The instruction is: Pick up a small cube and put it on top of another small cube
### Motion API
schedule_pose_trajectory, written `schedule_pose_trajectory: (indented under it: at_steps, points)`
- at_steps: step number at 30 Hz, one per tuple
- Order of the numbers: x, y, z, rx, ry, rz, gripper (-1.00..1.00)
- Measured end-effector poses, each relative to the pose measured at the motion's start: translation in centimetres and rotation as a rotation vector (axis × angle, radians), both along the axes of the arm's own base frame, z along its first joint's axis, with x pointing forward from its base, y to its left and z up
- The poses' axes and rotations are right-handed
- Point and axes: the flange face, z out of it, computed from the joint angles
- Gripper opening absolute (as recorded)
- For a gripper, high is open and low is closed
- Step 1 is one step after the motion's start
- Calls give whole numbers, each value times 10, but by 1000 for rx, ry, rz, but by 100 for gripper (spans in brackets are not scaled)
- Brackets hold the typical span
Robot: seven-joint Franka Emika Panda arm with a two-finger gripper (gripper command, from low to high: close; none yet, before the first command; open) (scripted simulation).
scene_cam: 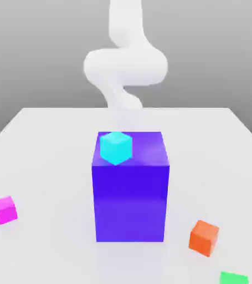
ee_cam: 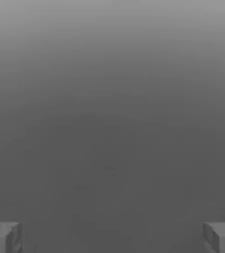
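Note:
The small cube [scene_cam: 5,209], bright magenta-pink, rests on the white table [scene_cam: 45,150] near the front at the exterior view's left. A cyan cube [scene_cam: 116,147] sits on top of the big blue-purple block [scene_cam: 130,199] in the middle. The white arm [scene_cam: 125,66] rises behind that block. In the hand view my gripper [ee_cam: 112,238] is open, its grey fingertips [ee_cam: 3,237] spread far apart with nothing between them, facing a plain grey background.
An orange cube [scene_cam: 204,237] lies on the table at the front, to the exterior view's right of the block. A green cube [scene_cam: 233,278] is cut off by the picture's lower edge beyond it. The tall block stands between the arm and the front cubes.

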Motion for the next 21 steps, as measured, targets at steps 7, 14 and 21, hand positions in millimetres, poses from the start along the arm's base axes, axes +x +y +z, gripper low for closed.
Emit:
schedule_pose_trajectory:
  at_steps: [7,14,21]
  points:
    - [52,-98,-126,25,198,-251,0]
    - [41,-198,-259,107,382,-480,0]
    - [-28,-279,-390,253,543,-712,0]
